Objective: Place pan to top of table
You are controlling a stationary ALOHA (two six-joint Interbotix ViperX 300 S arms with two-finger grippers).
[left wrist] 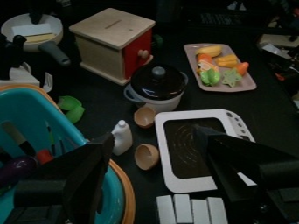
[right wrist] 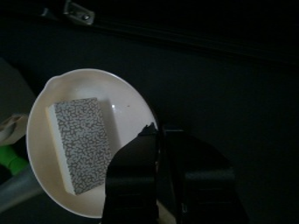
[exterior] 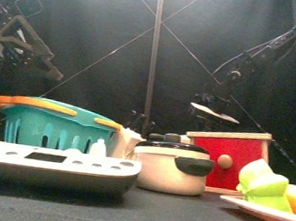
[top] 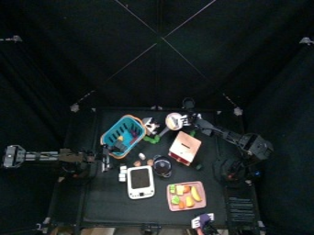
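**Near the table's far edge, the pan hangs in the right gripper**

The right gripper [right wrist: 158,144] pinches the pan [right wrist: 87,140] by its rim, above the table [top: 110,207]. It looks light, rigid, slick; a sponge-like block inside could slide. The left gripper [left wrist: 152,171] rests open.

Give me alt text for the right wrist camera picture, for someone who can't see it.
The right gripper, its black fingers closed on the rim, holds a small round whitish pan above the black table. A grey speckled rectangular block, like a sponge, lies inside the pan. A bit of green shows at the picture's edge beside it.
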